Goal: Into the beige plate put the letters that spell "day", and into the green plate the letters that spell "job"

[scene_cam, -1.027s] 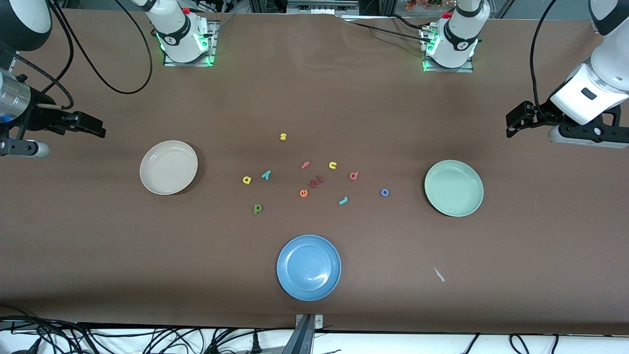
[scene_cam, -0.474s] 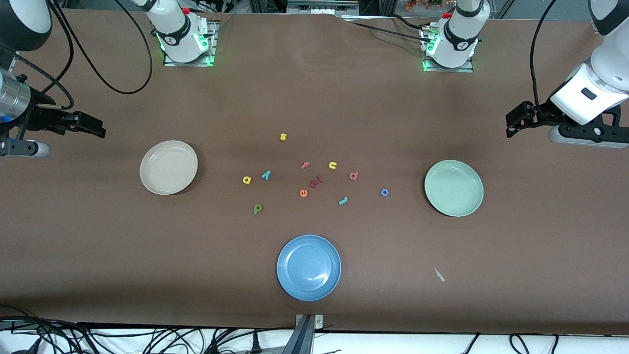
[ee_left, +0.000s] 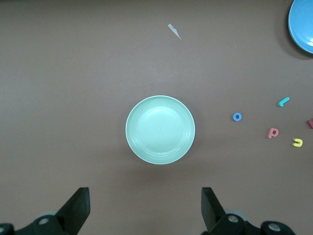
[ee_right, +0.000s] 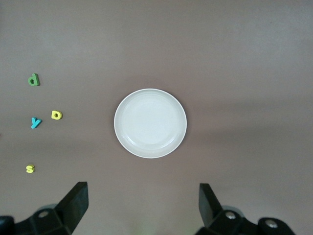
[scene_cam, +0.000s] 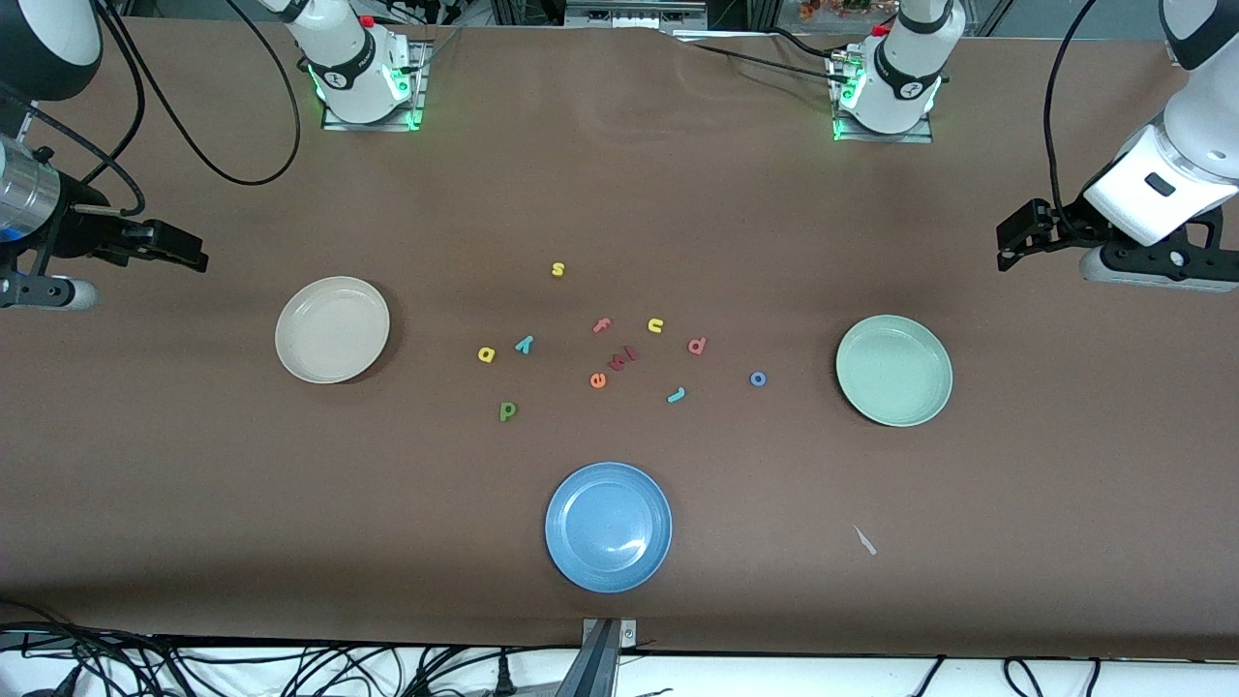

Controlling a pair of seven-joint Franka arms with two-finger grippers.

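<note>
The green "d" [scene_cam: 507, 411], yellow "a" [scene_cam: 486, 354] and teal "y" [scene_cam: 524, 344] lie mid-table, toward the empty beige plate [scene_cam: 332, 329]. The teal "j" [scene_cam: 677, 394], blue "o" [scene_cam: 758, 378] and red-pink "b" [scene_cam: 697, 345] lie toward the empty green plate [scene_cam: 893, 370]. My right gripper [scene_cam: 184, 254] hangs open and empty over bare table at the right arm's end; its wrist view shows the beige plate [ee_right: 150, 123]. My left gripper [scene_cam: 1014, 247] hangs open and empty at the left arm's end, and the green plate [ee_left: 160, 129] shows in its wrist view.
A blue plate [scene_cam: 608, 526] sits nearer to the front camera than the letters. Among the letters lie a yellow "s" [scene_cam: 558, 269], yellow "u" [scene_cam: 655, 325], pink "f" [scene_cam: 601, 325], orange "e" [scene_cam: 597, 380] and a dark red letter [scene_cam: 624, 357]. A pale scrap [scene_cam: 864, 540] lies toward the front edge.
</note>
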